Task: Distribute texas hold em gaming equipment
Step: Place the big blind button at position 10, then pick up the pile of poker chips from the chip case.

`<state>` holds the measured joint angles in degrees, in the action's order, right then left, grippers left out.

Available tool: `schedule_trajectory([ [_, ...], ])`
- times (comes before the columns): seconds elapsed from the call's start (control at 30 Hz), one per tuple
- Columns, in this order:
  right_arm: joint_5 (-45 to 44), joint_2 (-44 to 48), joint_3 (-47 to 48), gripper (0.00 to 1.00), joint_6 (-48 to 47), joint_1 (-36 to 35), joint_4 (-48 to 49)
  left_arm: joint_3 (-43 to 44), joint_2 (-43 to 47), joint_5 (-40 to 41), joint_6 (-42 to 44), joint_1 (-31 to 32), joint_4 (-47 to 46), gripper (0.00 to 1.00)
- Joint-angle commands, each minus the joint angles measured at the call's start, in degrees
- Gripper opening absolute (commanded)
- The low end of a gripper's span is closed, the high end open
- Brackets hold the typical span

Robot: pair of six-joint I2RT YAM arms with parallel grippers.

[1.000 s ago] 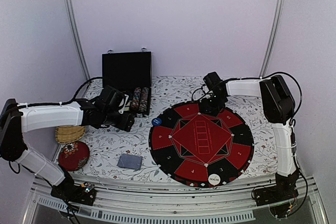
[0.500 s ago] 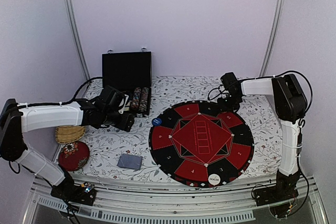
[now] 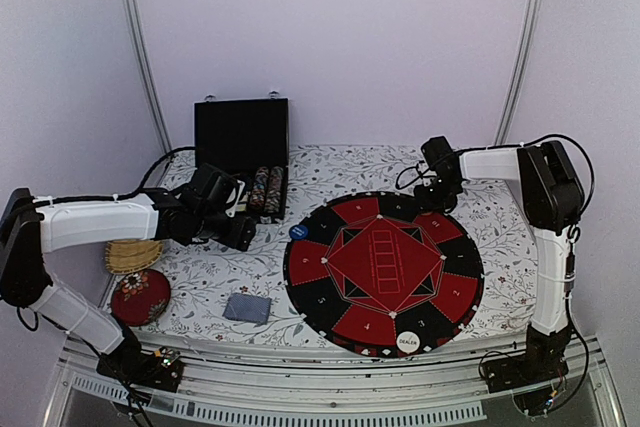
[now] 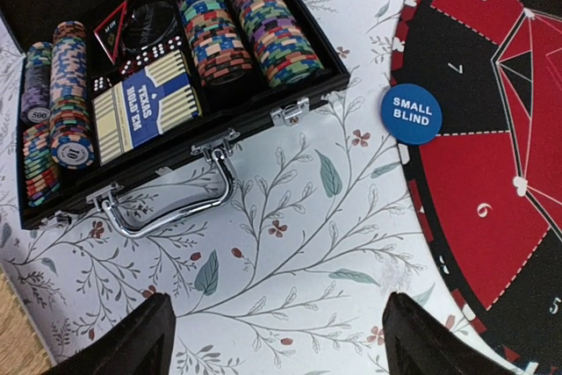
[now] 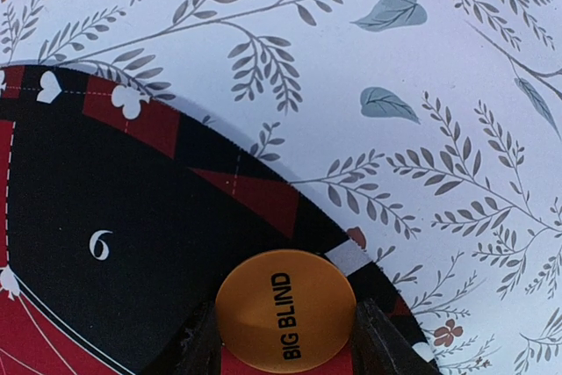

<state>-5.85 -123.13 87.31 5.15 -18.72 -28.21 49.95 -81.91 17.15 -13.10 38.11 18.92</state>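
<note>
My right gripper is shut on the orange BIG BLIND button, low over the far right rim of the mat, at segment 9. In the top view the right gripper hides the button. My left gripper is open and empty over the tablecloth in front of the chip case; it also shows in the top view. The blue SMALL BLIND button lies at the mat's left edge. The white DEALER button lies on the mat's near rim. Striped poker chips fill rows in the case. A grey-backed card deck lies near the front.
The round red-and-black mat covers the right half of the table. The open black chip case stands at the back left, its metal handle facing my left gripper. A woven coaster and a red round cushion lie at the left.
My right gripper moved right along the mat's far rim with the orange button, then stayed put over the last half second. The left arm has not moved.
</note>
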Motion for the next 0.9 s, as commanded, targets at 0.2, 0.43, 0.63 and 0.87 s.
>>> schedule_trajectory([
  [0.2,0.9,3.0,1.1,0.96,-0.2,-0.2,-2.9,-0.1,0.9,-0.2,0.1,-0.8,0.6,0.85],
  [0.43,3.4,17.1,1.5,0.99,-1.3,-0.7,-3.9,3.8,1.4,-0.8,1.0,-3.7,3.0,0.90],
  [0.63,15.8,34.9,-9.6,0.99,-3.3,-0.6,3.5,9.0,-0.2,-4.8,1.6,-13.2,6.9,0.95],
  [0.87,25.0,44.5,-19.3,0.99,-6.8,-0.7,7.7,17.3,-8.0,-18.6,1.1,-30.6,5.3,0.90],
])
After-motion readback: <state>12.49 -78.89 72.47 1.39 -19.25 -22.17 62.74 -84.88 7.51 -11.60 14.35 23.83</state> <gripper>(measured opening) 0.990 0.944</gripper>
